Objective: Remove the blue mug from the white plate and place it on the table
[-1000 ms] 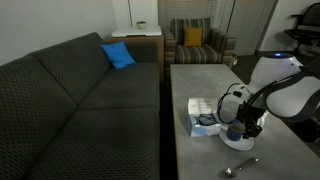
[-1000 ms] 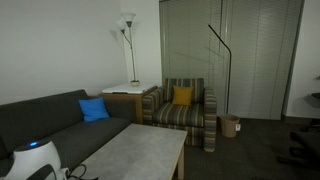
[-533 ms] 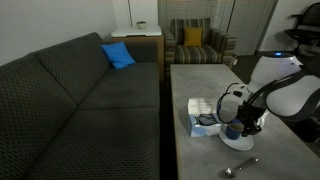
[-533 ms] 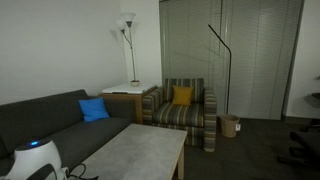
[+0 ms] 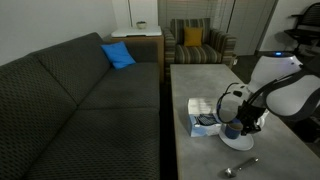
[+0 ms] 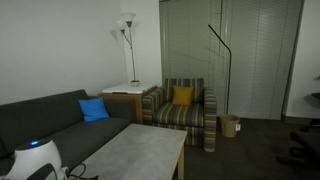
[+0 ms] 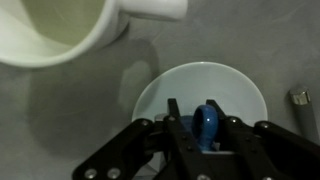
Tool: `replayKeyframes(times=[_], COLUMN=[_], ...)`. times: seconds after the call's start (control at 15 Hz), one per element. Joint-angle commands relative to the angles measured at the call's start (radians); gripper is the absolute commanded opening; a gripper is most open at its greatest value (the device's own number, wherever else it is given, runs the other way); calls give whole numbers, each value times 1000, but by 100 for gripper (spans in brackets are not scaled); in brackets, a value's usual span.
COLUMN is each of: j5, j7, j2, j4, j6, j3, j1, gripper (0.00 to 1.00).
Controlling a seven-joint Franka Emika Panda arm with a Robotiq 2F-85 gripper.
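- on the white plate (image 7: 200, 85), in the wrist view, sits the blue mug (image 7: 208, 124); its looped blue handle shows between the gripper's fingers (image 7: 177, 126).
- the gripper (image 7: 203, 116) reaches down over the plate with one dark finger on each side of the mug's handle. the jaws stand partly apart around it, and i cannot tell whether they press on it.
- the plate lies flat on the grey table (image 7: 60, 120), which has a mottled, stone-like top.
- beyond the plate, at the top of the wrist view, is a larger white mug (image 7: 55, 30) with a pale inside.
- at the right edge of that view is a small piece of metal (image 7: 299, 98), too cut off to name.
- in an exterior view a white and blue box (image 5: 203, 118) lies just beside the gripper, and a spoon (image 5: 240, 167) lies nearer the table's end.
- beside the table stands a long dark sofa (image 5: 70, 100) with a blue cushion (image 5: 118, 55); a striped armchair (image 5: 196, 42) stands past the far end.
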Motion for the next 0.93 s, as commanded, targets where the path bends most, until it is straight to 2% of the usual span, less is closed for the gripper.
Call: replayKeyframes(times=[0.0, 0.07, 0.13, 0.27, 0.53, 0.6, 0.87], j5=[-6, -6, -6, -7, -8, -12, -33], j7=[-37, -40, -41, -43, -51, -80, -80], j2=[-32, -32, -33, -34, -35, -41, -96], j4=[-35, -35, -35, -36, -37, -50, -114], j6=[-7, -9, -8, -6, -10, -3, 23], j3=[16, 15, 14, 13, 9, 32, 15], j1=[-21, -20, -19, -18, -13, -31, 8], gripper=[9, 2, 0, 3, 3, 3, 3])
